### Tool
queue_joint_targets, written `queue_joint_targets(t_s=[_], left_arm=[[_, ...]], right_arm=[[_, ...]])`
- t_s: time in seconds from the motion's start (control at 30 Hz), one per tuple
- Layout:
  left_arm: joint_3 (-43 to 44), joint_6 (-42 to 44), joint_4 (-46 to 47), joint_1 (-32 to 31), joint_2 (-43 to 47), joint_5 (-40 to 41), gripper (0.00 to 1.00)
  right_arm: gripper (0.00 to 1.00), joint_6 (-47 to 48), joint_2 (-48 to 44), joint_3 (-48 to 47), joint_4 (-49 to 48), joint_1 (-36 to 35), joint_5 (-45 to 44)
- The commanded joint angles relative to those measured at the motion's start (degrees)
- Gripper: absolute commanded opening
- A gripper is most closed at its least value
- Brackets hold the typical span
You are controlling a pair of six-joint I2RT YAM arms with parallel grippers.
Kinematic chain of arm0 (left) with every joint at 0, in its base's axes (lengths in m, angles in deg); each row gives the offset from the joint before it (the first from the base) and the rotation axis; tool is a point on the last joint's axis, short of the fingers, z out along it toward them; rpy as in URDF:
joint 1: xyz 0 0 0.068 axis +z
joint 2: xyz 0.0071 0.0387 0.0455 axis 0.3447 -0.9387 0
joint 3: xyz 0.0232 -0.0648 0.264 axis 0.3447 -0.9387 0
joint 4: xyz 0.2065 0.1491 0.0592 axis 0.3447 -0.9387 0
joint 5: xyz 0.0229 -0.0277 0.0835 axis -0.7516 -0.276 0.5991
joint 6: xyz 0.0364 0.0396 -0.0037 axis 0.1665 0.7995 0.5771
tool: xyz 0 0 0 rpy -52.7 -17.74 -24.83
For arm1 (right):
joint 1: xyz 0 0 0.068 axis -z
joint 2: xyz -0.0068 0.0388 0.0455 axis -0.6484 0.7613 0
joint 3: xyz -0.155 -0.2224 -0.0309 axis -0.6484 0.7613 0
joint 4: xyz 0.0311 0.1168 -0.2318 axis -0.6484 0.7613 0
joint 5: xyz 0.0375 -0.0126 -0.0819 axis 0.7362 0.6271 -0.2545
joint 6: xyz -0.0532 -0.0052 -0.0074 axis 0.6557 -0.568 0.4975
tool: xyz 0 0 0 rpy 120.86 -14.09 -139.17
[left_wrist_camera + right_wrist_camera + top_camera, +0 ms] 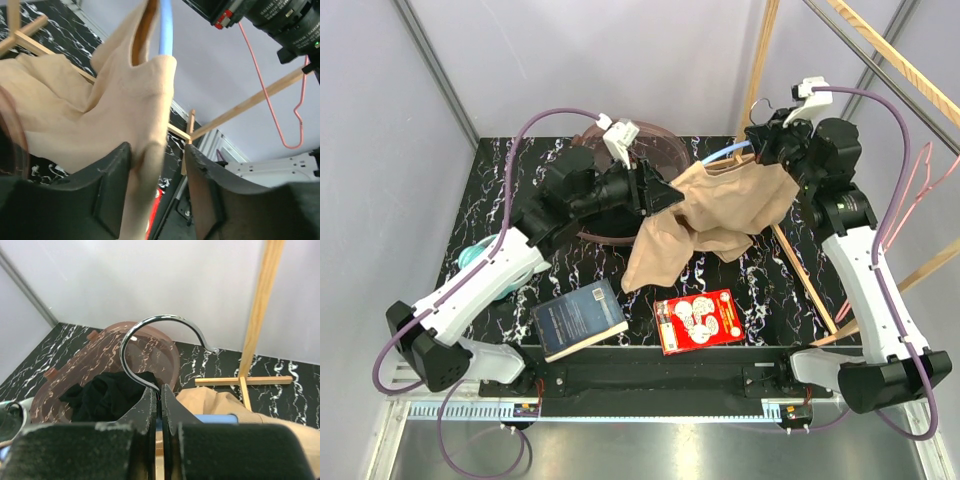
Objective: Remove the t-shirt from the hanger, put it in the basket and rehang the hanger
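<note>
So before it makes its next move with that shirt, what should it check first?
1. Right pincer shut on the hanger's metal hook: ok.
2. T-shirt fabric hanging inside the left pincer: ok.
3. Left pincer closed on that fabric: not ok, its jaws stand apart with a gap beside the cloth.
4. T-shirt off the blue hanger: not ok, the neck hangs over it.
5. Book out from under the shirt's hem: ok in the top view.
</note>
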Motion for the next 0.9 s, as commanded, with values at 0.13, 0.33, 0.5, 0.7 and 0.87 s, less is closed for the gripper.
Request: queue_joint_targets(t_s=[0.13, 0.33, 0.5, 0.7, 0.87], left_arm=[[-2.5, 0.8, 0.5, 0.2, 5.7, 4.3, 0.63], [-7.6, 2.6, -2.3, 0.2, 10.0, 7.7, 0.66], [-10.4, 2.9, -3.1, 0.2, 11.0, 8.0, 0.67], [-11.7, 2.6, -3.2, 0.2, 9.6, 9.2, 0.64], [-10.1, 3.0, -4.3, 0.2, 8.6, 10.1, 0.34]], right_arm=[[0.0, -0.9, -5.3, 0.1, -4.9, 0.0, -5.7], [0.0, -0.6, -7.6, 1.0, -4.7, 0.0, -6.4], [0.0, -0.9, -7.8, 1.4, -4.7, -0.1, -7.0], [0.0, -1.9, -8.6, 1.6, -4.3, 0.1, -7.6], [0.0, -1.5, -8.7, 1.7, -4.5, 0.0, -8.9]])
